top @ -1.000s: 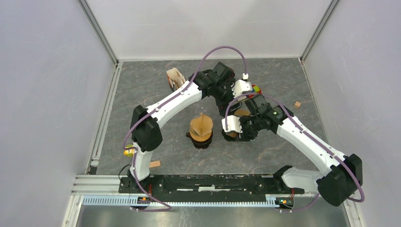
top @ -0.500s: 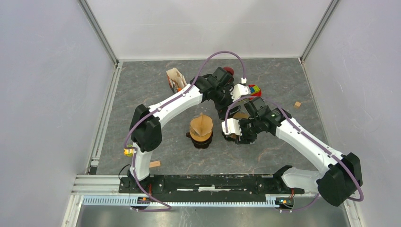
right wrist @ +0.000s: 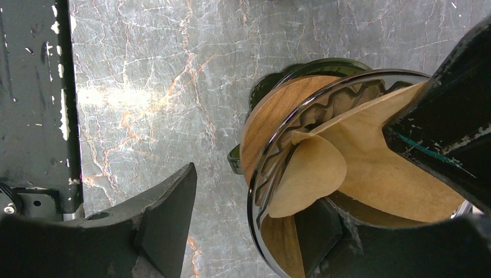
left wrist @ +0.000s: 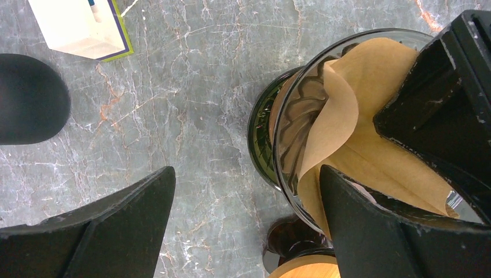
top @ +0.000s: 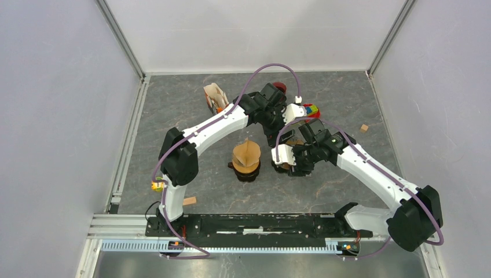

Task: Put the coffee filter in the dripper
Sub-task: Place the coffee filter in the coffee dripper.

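Left gripper (left wrist: pixel 246 174) shifted slightly, released | right gripper (right wrist: pixel 255 191) released astride dripper (right wrist: pixel 272 121) rim | coffee filter (right wrist: pixel 370 150) mouth up, flap curled inward

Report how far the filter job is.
Done: the coffee filter sits inside the dripper. In hand: the right end effector, open, has one finger on the paper; the left end effector is open at the rim. Left: probably flattening the curled flap, withdrawing.

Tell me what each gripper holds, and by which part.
Nothing is gripped. Left gripper and right gripper stand open astride the dripper rim, one finger each inside over the coffee filter.
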